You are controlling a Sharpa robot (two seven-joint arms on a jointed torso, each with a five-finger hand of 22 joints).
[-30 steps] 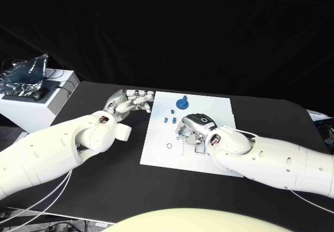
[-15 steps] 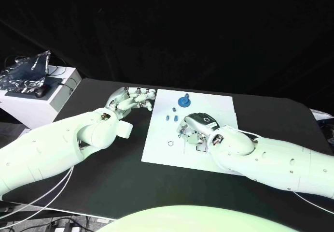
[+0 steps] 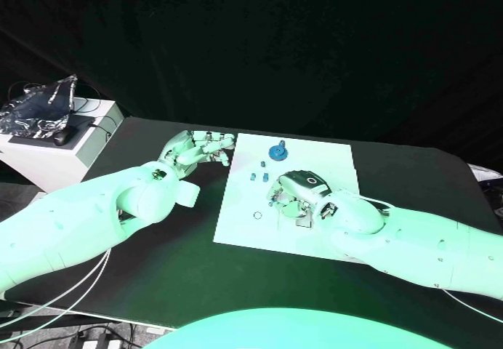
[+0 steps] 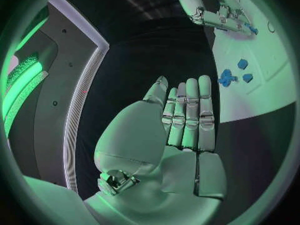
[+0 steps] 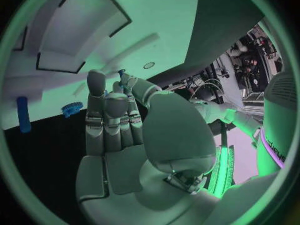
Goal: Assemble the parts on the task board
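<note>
The white task board (image 3: 325, 161) lies mid-table. A blue gear (image 3: 277, 153) stands near its far edge, with small blue parts (image 3: 255, 177) just nearer. My right hand (image 3: 298, 192) rests over the board's middle, fingers curled down. In the right wrist view its thumb and a finger pinch a small blue part (image 5: 121, 73), with the gear (image 5: 72, 109) and a blue peg (image 5: 23, 114) beyond. My left hand (image 3: 196, 149) hovers at the board's far left edge. Its fingers (image 4: 187, 115) are straight, side by side and hold nothing. The gear (image 4: 226, 77) and the right hand (image 4: 212, 7) lie beyond them.
A white stand (image 3: 47, 156) with a crinkled foil bag (image 3: 40, 107) and a small black object (image 3: 65, 137) sits off the table's left far corner. A small ring mark (image 3: 256, 215) is on the board's left side. Bare black table (image 3: 189, 247) lies in front.
</note>
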